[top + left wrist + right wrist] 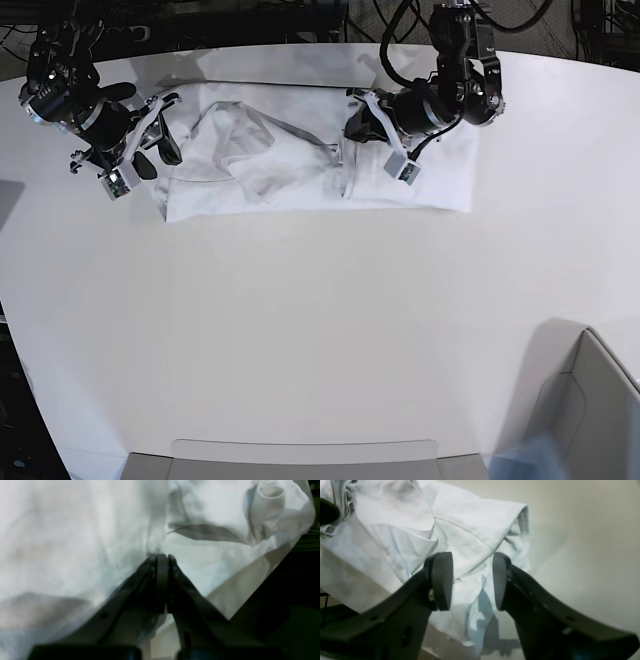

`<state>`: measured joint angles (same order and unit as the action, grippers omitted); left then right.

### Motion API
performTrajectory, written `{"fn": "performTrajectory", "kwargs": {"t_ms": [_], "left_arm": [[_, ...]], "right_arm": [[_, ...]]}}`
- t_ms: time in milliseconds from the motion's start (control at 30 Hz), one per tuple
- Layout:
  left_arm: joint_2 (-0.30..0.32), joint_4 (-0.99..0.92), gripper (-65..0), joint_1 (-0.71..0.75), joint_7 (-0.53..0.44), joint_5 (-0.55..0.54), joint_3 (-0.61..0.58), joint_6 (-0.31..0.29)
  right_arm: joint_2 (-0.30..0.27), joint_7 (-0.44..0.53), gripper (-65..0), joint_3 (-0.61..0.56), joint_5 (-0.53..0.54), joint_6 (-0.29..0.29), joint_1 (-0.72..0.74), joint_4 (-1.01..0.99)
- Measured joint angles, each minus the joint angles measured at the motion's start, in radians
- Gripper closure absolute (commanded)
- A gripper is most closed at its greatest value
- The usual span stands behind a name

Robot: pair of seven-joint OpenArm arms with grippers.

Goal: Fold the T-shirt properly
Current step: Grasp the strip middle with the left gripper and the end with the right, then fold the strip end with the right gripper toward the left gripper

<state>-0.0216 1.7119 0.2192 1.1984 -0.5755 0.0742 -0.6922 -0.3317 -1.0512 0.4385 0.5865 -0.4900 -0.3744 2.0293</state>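
Observation:
The white T-shirt (300, 150) lies crumpled along the far side of the white table (300, 320). My left gripper (352, 125) sits over the shirt's middle, right of centre in the base view. In the left wrist view, that left gripper (162, 556) is shut on nothing, above the T-shirt (75, 542) fabric. My right gripper (160, 150) hovers at the shirt's left end. Seen from the right wrist, the right gripper (471, 580) is open, its fingers (442, 580) straddling a hemmed fold of the T-shirt (470, 525) without touching it.
A grey bin (590, 410) stands at the near right corner and a grey tray (300, 460) at the near edge. Cables and dark frames run behind the table. The table's edge (275, 567) drops off close beside the shirt.

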Motion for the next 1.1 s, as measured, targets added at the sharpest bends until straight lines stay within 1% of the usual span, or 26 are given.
{"fn": "performTrajectory", "kwargs": {"t_ms": [133, 200, 300, 367, 400, 433, 467, 567, 667, 700, 800, 867, 1100], "left_arm": [[0.000, 0.177, 0.0, 0.009, -0.010, -0.013, -0.070, -0.003], [-0.002, 0.246, 0.0, 0.008, -0.026, -0.026, -0.094, -0.004], [-0.009, 0.243, 0.0, 0.010, -0.026, -0.023, -0.056, -0.007], [0.002, 0.241, 0.0, 0.017, -0.028, -0.011, -0.011, -0.005], [0.006, 0.241, 0.0, 0.019, -0.028, -0.007, 0.013, -0.003], [0.009, 0.241, 0.0, 0.019, -0.029, -0.005, 0.035, -0.002], [0.008, 0.241, 0.0, 0.019, -0.029, -0.003, 0.053, -0.002], [0.005, 0.241, 0.0, 0.019, -0.028, -0.008, 0.077, -0.003], [0.005, 0.241, 0.0, 0.018, -0.025, -0.008, 0.080, -0.003], [0.005, 0.241, 0.0, 0.018, -0.026, -0.008, 0.079, -0.003], [0.005, 0.241, 0.0, 0.019, -0.026, -0.008, 0.079, -0.003], [0.005, 0.241, 0.0, 0.019, -0.025, -0.008, 0.079, -0.003], [0.005, 0.201, 0.0, 0.019, -0.026, -0.008, 0.079, -0.003]], "right_arm": [[0.000, 0.002, -26.2, 0.000, -0.002, 0.000, 0.008, 0.001], [0.013, 0.002, -26.2, 0.000, -0.003, 0.000, 0.013, 0.001], [0.032, 0.000, -26.1, 0.013, 0.005, 0.000, 0.034, 0.000], [0.036, 0.001, -26.1, 0.026, 0.014, 0.000, 0.055, -0.009], [0.039, 0.001, -26.3, 0.032, 0.044, 0.000, 0.062, -0.019], [0.039, 0.000, -26.4, 0.037, 0.103, 0.000, 0.064, -0.031], [0.039, 0.000, -26.5, 0.042, 0.183, 0.000, 0.063, -0.051], [0.039, 0.001, -26.8, 0.050, 0.366, -0.001, 0.067, -0.135], [0.013, 0.000, -29.3, 0.050, 0.481, -0.010, 0.074, -0.286], [0.011, 0.003, -29.6, 0.051, 0.492, -0.023, 0.076, -0.335], [0.011, -0.003, -29.6, 0.053, 0.540, -0.093, 0.073, -0.464], [0.018, -0.008, -29.6, 0.080, 0.541, -0.112, 0.066, -0.491], [0.016, 0.003, -29.6, 0.217, 0.534, -0.113, 0.022, -0.544]]}}
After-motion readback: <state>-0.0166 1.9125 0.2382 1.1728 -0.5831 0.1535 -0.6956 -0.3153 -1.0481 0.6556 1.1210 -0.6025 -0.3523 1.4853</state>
